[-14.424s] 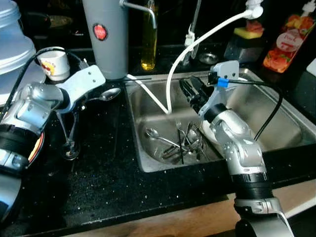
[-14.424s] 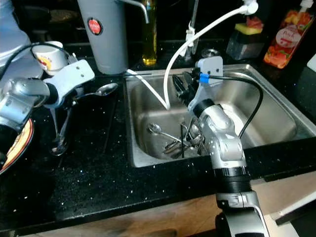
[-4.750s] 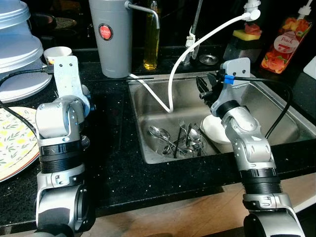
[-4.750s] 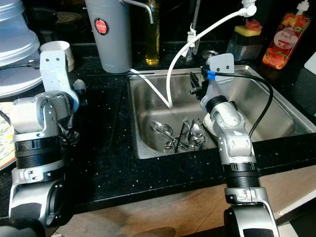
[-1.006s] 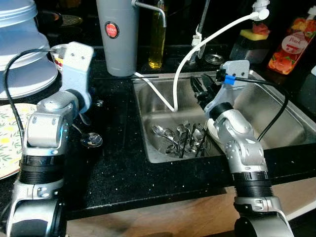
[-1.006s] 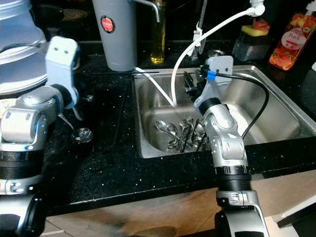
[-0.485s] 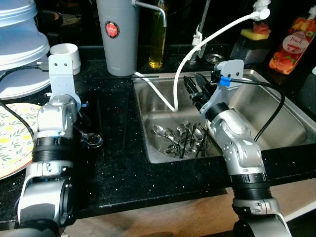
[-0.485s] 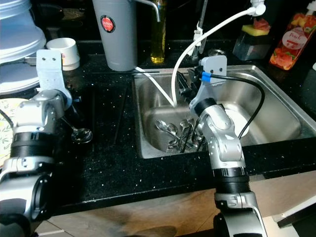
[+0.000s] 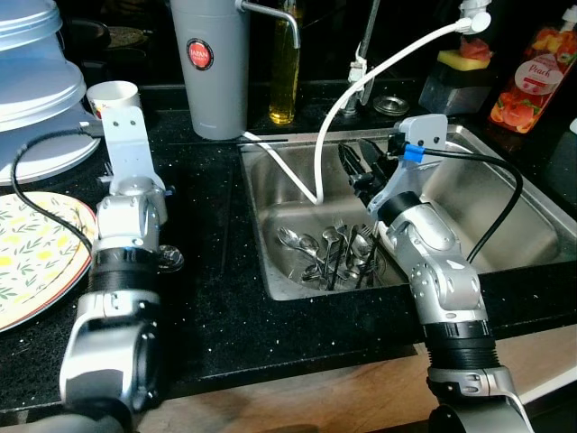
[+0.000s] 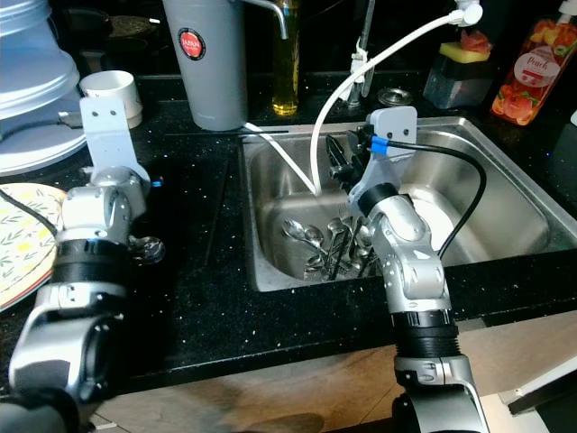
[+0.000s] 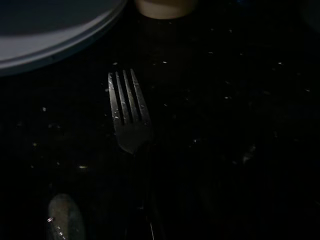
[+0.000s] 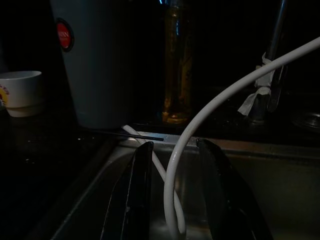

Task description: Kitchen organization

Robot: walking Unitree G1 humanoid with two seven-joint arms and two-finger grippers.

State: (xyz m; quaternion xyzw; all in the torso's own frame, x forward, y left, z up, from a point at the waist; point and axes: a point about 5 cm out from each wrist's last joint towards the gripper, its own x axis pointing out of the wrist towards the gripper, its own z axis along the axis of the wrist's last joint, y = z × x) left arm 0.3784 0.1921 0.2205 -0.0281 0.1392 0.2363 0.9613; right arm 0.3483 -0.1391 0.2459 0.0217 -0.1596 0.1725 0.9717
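A heap of forks and spoons [image 9: 334, 257] lies at the bottom of the steel sink [image 9: 279, 194], beside a white plate [image 10: 437, 212]. My right gripper [image 9: 358, 162] hangs over the sink above the heap, open and holding nothing. In the right wrist view its fingers [image 12: 137, 195] stand apart, with the white hose [image 12: 200, 120] beyond them. My left arm [image 9: 126, 207] reaches over the black counter. A fork [image 11: 127, 112] and a spoon [image 9: 169, 260] lie on the counter by it; the spoon's bowl [image 11: 65, 217] is dimly visible.
A grey jug [image 9: 209, 63], an oil bottle [image 9: 285, 72] and a cup [image 9: 113, 93] stand behind the counter. A patterned plate [image 9: 36, 253] and stacked white dishes [image 9: 36, 99] sit at the left. A soap bottle [image 9: 530, 68] and sponge [image 9: 460, 59] are at the back right.
The spoon that my left gripper held earlier now lies in the sink. My left wrist has swung upright and shifted slightly right. The right gripper has barely moved over the sink.
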